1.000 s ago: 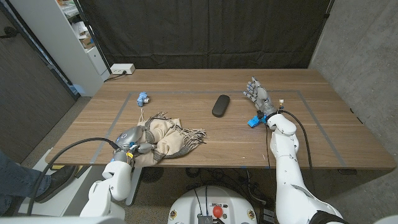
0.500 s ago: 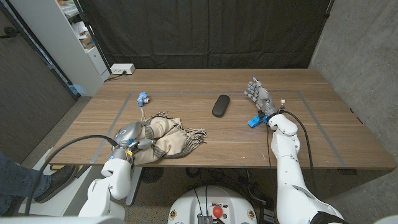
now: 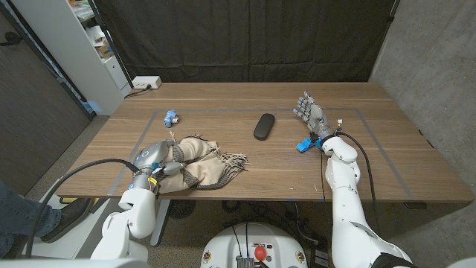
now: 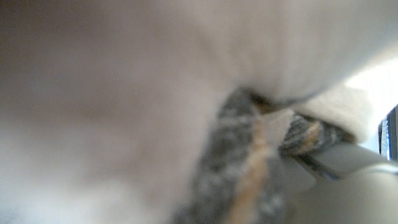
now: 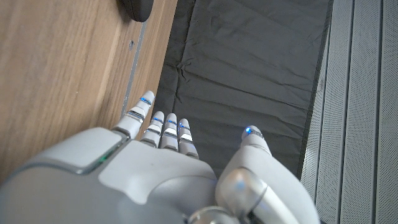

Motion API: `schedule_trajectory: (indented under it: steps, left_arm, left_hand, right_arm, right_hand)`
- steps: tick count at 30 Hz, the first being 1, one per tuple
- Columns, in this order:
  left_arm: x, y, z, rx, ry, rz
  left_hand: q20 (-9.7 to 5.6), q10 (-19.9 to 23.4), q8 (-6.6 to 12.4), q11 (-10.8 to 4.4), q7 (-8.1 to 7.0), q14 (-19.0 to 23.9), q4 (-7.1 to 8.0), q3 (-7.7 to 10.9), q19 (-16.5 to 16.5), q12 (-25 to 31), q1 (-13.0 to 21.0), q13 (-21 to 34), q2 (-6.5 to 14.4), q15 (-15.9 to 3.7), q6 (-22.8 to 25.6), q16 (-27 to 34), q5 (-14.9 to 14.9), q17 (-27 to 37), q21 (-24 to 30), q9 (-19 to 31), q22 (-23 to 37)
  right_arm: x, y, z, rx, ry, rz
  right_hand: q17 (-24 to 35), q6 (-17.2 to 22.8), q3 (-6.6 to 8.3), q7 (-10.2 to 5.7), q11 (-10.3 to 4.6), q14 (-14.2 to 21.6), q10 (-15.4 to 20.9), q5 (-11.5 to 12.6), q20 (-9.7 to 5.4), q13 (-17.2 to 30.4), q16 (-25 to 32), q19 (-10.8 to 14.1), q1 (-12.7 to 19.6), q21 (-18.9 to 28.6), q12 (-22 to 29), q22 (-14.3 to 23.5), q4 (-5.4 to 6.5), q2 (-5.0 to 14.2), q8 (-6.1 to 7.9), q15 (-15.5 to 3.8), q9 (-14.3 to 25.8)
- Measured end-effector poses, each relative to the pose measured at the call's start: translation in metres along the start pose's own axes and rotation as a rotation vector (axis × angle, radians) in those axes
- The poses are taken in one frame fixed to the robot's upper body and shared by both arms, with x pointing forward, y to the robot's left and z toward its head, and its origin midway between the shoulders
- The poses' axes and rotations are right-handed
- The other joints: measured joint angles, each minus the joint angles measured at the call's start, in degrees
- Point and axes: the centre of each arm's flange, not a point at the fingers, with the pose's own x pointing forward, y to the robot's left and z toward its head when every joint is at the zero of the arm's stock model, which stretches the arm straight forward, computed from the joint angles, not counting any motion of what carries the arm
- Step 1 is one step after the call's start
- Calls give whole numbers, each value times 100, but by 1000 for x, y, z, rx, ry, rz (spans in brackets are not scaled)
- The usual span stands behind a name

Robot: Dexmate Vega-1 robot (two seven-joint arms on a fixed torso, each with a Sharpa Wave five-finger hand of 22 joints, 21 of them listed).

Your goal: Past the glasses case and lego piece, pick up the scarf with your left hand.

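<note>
A beige scarf [image 3: 202, 158] with grey fringe lies bunched at the table's front left. My left hand [image 3: 158, 159] grips its left end, fingers buried in the cloth. In the left wrist view the scarf [image 4: 124, 87] is a close blur of beige cloth with a grey and orange stripe. The black glasses case [image 3: 263, 126] lies mid-table, and its end [image 5: 138, 7] also appears in the right wrist view. A blue lego piece [image 3: 303, 144] sits just beside my right wrist. My right hand [image 3: 310, 115] stands open on the right with fingers spread and holds nothing; the right hand [image 5: 161, 168] points toward the black curtain.
A small blue-grey object [image 3: 171, 117] sits on the table behind the scarf. A white power strip [image 3: 146, 83] lies at the back left corner. Blue tape lines [image 3: 223, 111] mark a rectangle on the wooden table [image 3: 394, 160]. A white shelf [image 3: 89, 45] stands at left.
My left hand has risen a little, drawing the scarf's left end with it and bunching the cloth. The right hand has not moved.
</note>
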Motion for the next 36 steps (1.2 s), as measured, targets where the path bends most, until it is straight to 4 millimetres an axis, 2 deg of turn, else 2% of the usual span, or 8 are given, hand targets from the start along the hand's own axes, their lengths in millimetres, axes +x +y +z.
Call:
schedule_trajectory:
  steps: [7, 16, 17, 29, 36]
  left_arm:
    - [-1, 8, 0, -13, -13, 6]
    - [-1, 7, 4, -20, -35, -7]
    - [-1, 18, 0, -16, -25, 18]
    - [2, 29, 1, -12, -45, 28]
    - [5, 35, 4, -8, -56, 35]
  left_hand:
    - [-11, 0, 0, -1, 0, 30, 0, 0, -12, 0, 0, 27, 0, 5, -1, 43, 0, 25, 76, 23, -76]
    - [-1, 53, 22, 7, -3, 39, -17, -18, -64, -1, -7, 39, 8, -4, 2, 104, -1, 46, 177, 10, -156]
    - [-1, 53, 35, 7, -3, 39, -17, -18, -64, -1, -8, 39, 8, -4, 2, 104, -1, 50, 192, 7, -170]
    - [19, 164, 109, -61, -1, 151, 14, -116, -105, -7, -72, 49, 73, -56, 85, 256, -16, -17, 325, 6, -263]
    - [22, 195, 109, -31, -1, 151, 14, -163, -107, -7, -83, 70, 84, -56, 85, 301, -17, -22, 388, 6, -289]
  right_arm:
    - [0, 0, 1, 1, -2, 0]
    - [0, 0, 1, 2, -3, 0]
    - [0, 0, 1, 2, -6, 0]
    - [0, 1, 1, 4, -12, -7]
    - [1, 1, 2, 4, -14, -10]
  right_hand:
    - [0, 31, 0, 31, 0, 0, 0, 0, 0, 0, 0, 0, 0, 0, 0, 0, 0, 0, 0, 0, 0]
    - [0, 31, 0, 31, 0, 0, 0, 0, 0, 0, 0, 0, 0, 0, 0, 0, 0, 0, 0, 0, 0]
    - [0, 31, 0, 31, 0, 0, 0, 0, 0, 0, 0, 0, 0, 0, 0, 0, 0, 0, 0, 0, 0]
    - [0, 31, 0, 31, 0, 0, 0, 0, 0, 0, 0, 0, -30, 0, 0, 0, 0, 30, 0, 0, 0]
    - [0, 31, 0, 31, 0, 0, 0, 0, 0, 0, 0, 0, -30, 0, 0, 0, 0, 30, 0, 0, 0]
